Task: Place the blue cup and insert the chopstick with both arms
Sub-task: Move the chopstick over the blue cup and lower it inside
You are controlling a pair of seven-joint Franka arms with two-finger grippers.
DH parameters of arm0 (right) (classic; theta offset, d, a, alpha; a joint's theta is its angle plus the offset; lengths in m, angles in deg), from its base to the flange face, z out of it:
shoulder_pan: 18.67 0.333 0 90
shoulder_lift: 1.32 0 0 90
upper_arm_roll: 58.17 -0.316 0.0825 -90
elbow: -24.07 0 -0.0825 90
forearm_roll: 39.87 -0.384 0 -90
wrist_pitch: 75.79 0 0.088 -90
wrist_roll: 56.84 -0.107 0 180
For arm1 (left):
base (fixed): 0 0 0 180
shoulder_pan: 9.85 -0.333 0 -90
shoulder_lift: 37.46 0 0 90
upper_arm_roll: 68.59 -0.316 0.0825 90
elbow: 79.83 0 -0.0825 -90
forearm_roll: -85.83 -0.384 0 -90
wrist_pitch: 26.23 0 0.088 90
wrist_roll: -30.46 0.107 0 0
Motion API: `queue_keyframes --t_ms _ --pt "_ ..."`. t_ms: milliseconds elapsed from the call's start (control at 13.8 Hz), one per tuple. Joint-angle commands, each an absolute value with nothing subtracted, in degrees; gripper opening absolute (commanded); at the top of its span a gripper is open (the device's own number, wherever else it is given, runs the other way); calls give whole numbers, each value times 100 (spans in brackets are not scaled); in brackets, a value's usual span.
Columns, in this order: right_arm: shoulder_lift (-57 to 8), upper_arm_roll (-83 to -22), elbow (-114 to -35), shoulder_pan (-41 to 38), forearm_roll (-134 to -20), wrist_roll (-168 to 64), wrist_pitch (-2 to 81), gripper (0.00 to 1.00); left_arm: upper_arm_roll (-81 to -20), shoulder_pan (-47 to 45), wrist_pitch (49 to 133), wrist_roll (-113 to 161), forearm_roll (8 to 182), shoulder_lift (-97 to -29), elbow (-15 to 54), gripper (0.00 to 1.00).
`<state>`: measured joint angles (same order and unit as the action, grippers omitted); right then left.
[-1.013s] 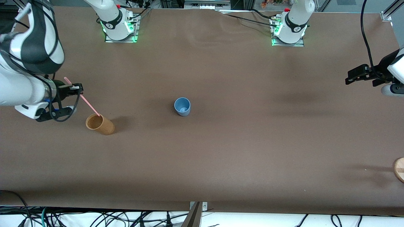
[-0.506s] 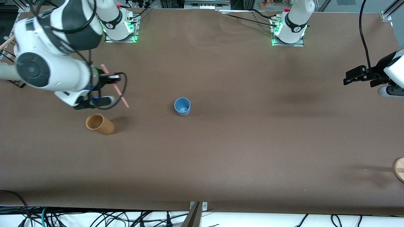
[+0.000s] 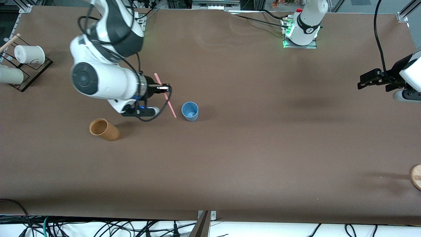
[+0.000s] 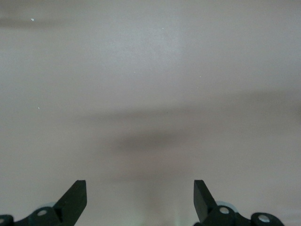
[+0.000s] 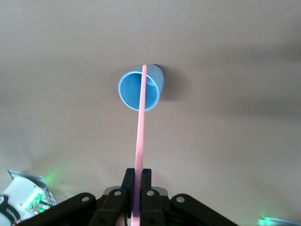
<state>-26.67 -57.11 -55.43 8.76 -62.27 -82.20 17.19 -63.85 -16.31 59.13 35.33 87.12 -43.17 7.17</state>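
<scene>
Low in the front view, at the frame edge toward the left arm's end of the table, a round wooden thing point(image 3: 416, 177) is cut off; can't tell what it is. Higher up, toward the right arm's end, a tan cup point(image 3: 104, 129) stands on the table point(image 3: 250, 158).

Mid-frame stands the blue cup point(image 3: 190, 111), upright, mouth up, nothing in it. My right gripper point(image 3: 165, 87) hangs over the table btw the tan cup and the blue cup, much closer to the blue one, fingers pinched tight on the chopstick point(image 3: 165, 100). The stick slants down, lower tip just beside the cup and not in it yet. In the right wrist view the stick point(image 5: 140, 141) runs from my gripper point(image 5: 137, 181) straight across the cup's mouth point(image 5: 141, 89), so it's lined up pretty well.

Handling, my guess: the stick is light, stiff and smooth, so it could pivot or slip in a narrow pinch; my grip sits above its middle, w/ a long free end. The cup looks light and may tip if the stick pushes on its rim; take it by the wall, near the rim.

My left gripper point(image 3: 363, 82) waits over the table's edge at its own end, fingers wide apart and holding nothing point(image 4: 139, 188).

Near the top of the frame, white cups point(image 3: 29, 54) sit on a rack point(image 3: 33, 74). No brand, label or writing I can read anywhere.
</scene>
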Motion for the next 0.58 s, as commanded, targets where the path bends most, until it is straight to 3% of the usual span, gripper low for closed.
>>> queue_keyframes --t_ms 0,506 --pt "-2944 -5668 -5379 1165 -6282 -8400 1904 0 -6393 -1592 5912 3635 8644 -4335 647 100" --pt "-3401 -5659 -5511 1429 -6203 -8620 1852 0 -6393 -1601 5920 3643 8653 -4344 647 100"
